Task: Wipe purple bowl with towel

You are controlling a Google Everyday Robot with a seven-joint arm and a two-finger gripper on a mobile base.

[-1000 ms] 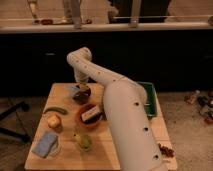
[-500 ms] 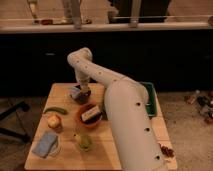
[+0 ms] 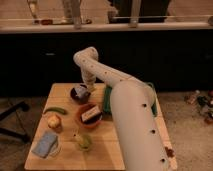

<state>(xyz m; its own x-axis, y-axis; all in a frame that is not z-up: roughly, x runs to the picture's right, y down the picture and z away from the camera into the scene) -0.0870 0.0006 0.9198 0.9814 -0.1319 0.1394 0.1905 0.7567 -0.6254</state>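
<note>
A dark purple bowl (image 3: 78,95) sits on the wooden table (image 3: 65,150) near its back edge. A pale towel (image 3: 81,90) lies in the bowl. My gripper (image 3: 86,89) hangs at the end of the white arm, at the bowl's right back edge, beside the towel.
An orange-brown bowl (image 3: 88,120) with a white sponge-like block stands in front of the purple bowl. A green pepper (image 3: 55,110), an apple (image 3: 54,121), a pear (image 3: 82,140) and a blue cloth (image 3: 45,144) lie at the left front. A green tray (image 3: 153,102) is behind my arm.
The arm has shifted slightly to the right; the objects on the table stay in place.
</note>
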